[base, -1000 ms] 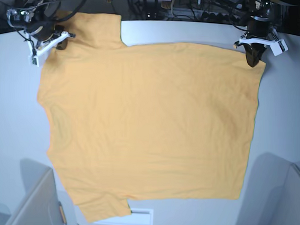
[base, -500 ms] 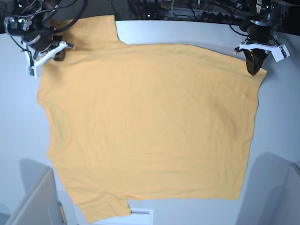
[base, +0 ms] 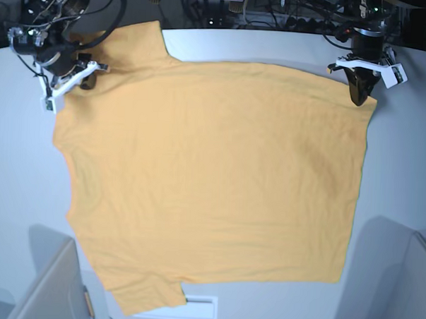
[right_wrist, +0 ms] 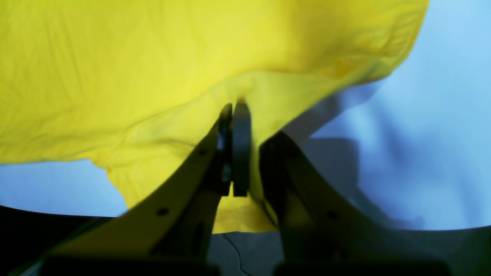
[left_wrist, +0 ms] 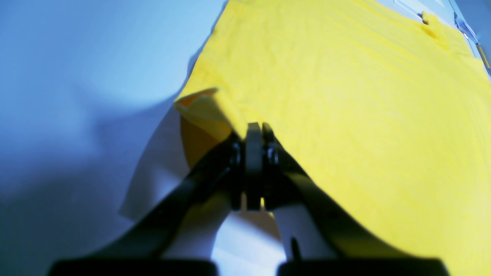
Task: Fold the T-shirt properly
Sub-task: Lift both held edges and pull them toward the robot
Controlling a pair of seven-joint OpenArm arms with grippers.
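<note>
1. Right tool [base: 84,79], at the left of the base view, is pressed together on the T-shirt [base: 212,181] at the shoulder by the upper sleeve; against a second ago it has moved slightly sideways at about the same height, and the sleeve has shifted with it
2. From the right wrist view that tool [right_wrist: 234,111] pinches a raised ridge of yellow cloth [right_wrist: 153,57], and the fabric sags from it toward the tabletop [right_wrist: 441,115]
3. T-shirt lies spread flat over most of the white tabletop, plain side up, collar end to the left and hem to the right; its body looks unchanged from the earlier frames
4. Left tool [base: 358,95], at the right of the base view, is shut on the far hem corner; it stands a touch higher than a second ago
5. In the left wrist view this tool [left_wrist: 254,132] grips the lifted corner, with the cloth [left_wrist: 364,115] running away flat beyond it
6. Cables and dark equipment crowd the far edge behind both tools
7. Grey panels [base: 48,286] stand at both near corners; bare tabletop lies open down the left and right sides
</note>
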